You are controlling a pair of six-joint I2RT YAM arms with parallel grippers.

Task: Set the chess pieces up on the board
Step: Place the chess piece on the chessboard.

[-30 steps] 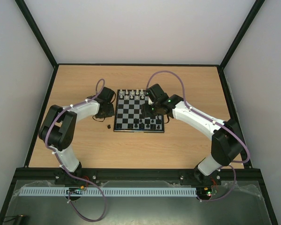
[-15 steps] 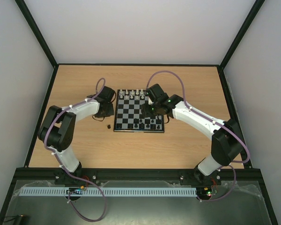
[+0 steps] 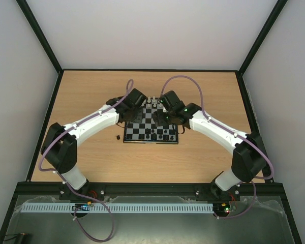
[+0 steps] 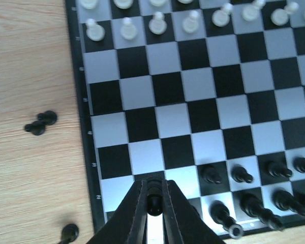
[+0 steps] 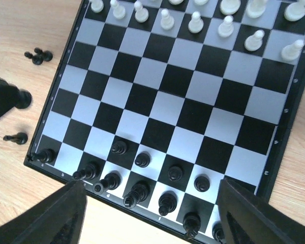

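A black piece [image 4: 153,196] was gripped in the left pincer [image 4: 153,206], over an empty square near the left edge of the board [image 4: 80,101], beside the other black pieces [image 4: 241,175]. The right pincer [image 5: 151,206] was seen open

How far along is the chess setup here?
Done: white pieces stand in two rows; several black back-row pieces and four black pawns are on the board. In hand: left gripper pinches a black piece over its near-left corner. Left: loose black pieces lying beside it.
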